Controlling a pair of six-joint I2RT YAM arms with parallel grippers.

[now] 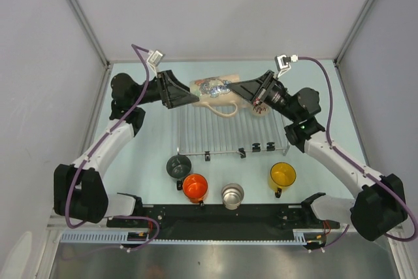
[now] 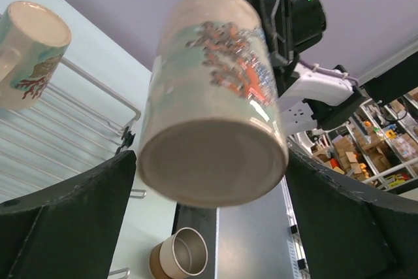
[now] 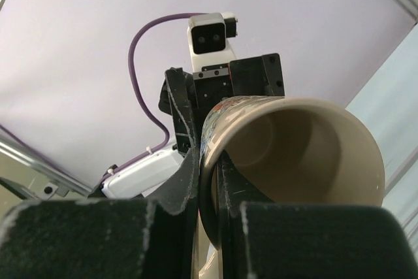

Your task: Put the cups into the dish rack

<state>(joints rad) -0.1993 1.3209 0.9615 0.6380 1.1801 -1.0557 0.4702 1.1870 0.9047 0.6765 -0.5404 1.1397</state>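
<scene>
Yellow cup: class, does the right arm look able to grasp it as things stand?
Probably not yet: the right tool is shut on a cream mug, though the yellow cup stands unobstructed.

1. Glossy glazed ceramic look, printed pattern, duller base: cream mug (image 2: 212, 102).
2. Bright polished metal, mirror-shiny: steel mug (image 1: 232, 195).
3. Smooth, glossy coloured finish: orange mug (image 1: 194, 187), yellow mug (image 1: 283, 175).
4. Dark, duller surface: grey-green mug (image 1: 177, 165).
5. Thin silver metal wire, black plastic-looking clips: dish rack (image 1: 222, 134).
6. Black, matt, grainy fingers (image 2: 65, 220): left gripper (image 2: 210, 161).
</scene>
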